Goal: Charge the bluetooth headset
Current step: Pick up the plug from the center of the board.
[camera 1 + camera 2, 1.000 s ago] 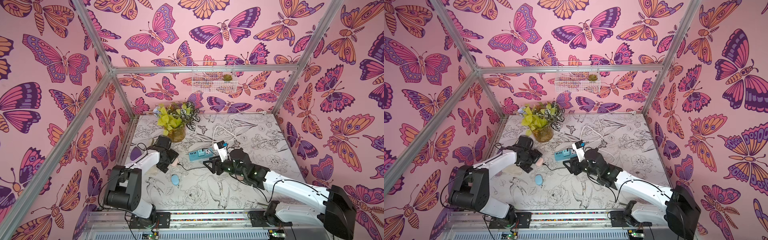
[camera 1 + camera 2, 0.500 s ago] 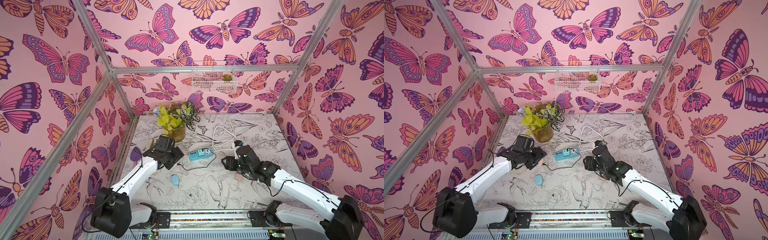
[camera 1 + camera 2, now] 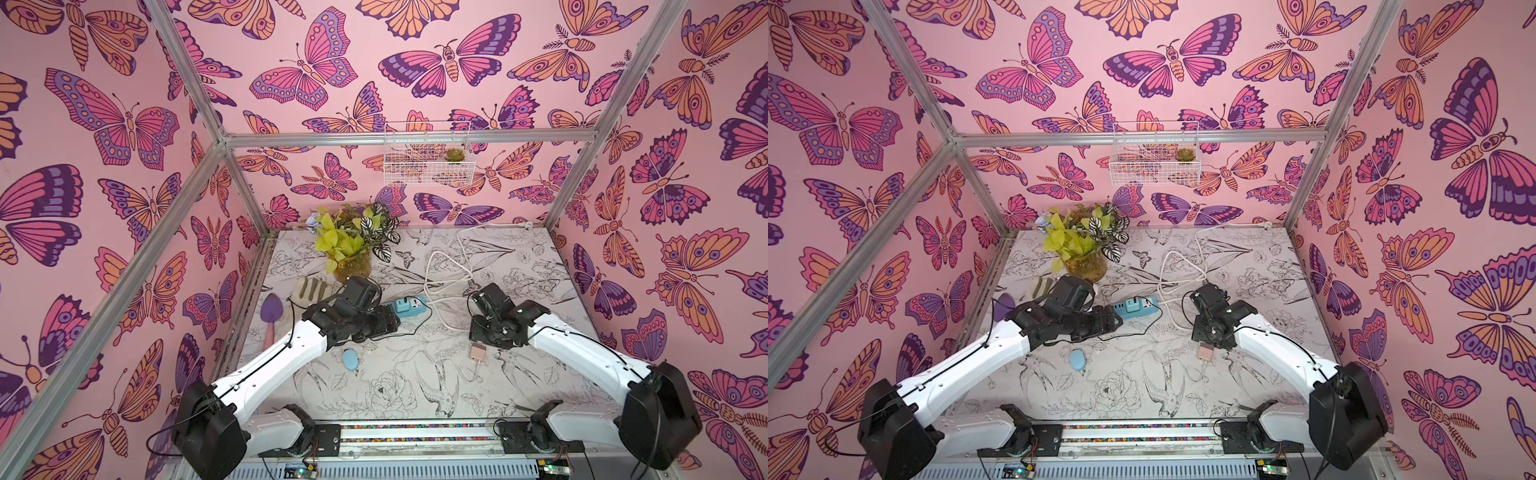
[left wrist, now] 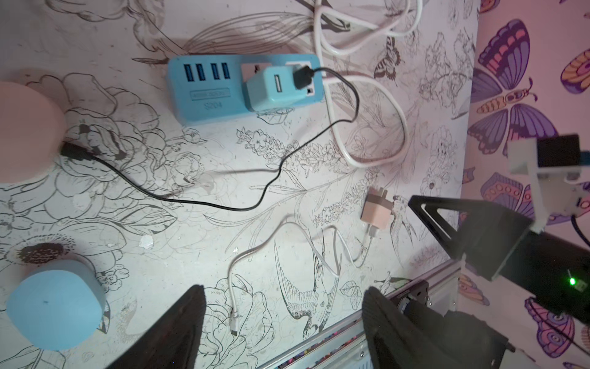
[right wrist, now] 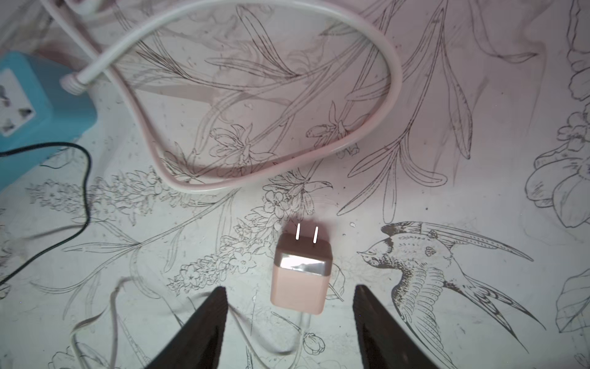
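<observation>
Left gripper (image 4: 284, 289) was pictured with its fingers spread and nothing between them, held above the floral tabletop (image 4: 166, 252) near the pink rounded case (image 4: 22, 131). This case was taken to be the bluetooth headset; it was seen only at the edge of the left wrist view and could not be made out in the top views. A black cable (image 4: 223, 207) was shown plugged into that case at one end and into a blue USB adapter (image 4: 274, 88) at the other, the adapter being seated in the blue power strip (image 4: 210, 92). The charging chain was therefore judged complete or nearly so, though how fully the plug was seated in the case could not be told. Right gripper (image 5: 290, 288) was likewise shown spread and empty, poised over a pink wall charger (image 5: 301, 276) that was left lying unplugged, prongs bare. A blue oval case (image 4: 54, 303) was seen unconnected nearby. Work was judged to be left beyond the arms being drawn back.
</observation>
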{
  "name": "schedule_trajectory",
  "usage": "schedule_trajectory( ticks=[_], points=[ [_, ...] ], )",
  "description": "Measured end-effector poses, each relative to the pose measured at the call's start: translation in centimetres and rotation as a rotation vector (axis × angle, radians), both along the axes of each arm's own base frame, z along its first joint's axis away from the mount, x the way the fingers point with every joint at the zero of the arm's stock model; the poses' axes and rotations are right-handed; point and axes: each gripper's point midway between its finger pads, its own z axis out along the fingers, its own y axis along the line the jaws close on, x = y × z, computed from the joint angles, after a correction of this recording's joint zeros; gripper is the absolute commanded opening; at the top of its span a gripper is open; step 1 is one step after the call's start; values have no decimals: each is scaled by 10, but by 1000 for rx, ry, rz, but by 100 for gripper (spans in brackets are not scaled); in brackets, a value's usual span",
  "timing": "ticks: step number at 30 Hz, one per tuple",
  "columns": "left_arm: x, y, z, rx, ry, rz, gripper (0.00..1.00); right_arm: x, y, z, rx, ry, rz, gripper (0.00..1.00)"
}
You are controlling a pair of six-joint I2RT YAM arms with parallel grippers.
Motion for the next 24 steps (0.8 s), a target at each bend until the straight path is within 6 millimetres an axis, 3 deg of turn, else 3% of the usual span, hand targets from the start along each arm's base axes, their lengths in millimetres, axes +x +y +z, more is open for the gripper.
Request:
schedule_trajectory(
  ticks=[4, 9, 24],
  points=[
    [-7, -9, -4, 21, -4, -55, 79, -2, -5, -22, -17, 90, -25, 63],
    [-9, -7, -6, 40, -4, -62, 78, -5, -5, -41, -22, 167, -34, 61],
    [-8, -9, -16, 68, 14, -82, 78, 3, 5, -66, 27, 212, -41, 50]
  ],
)
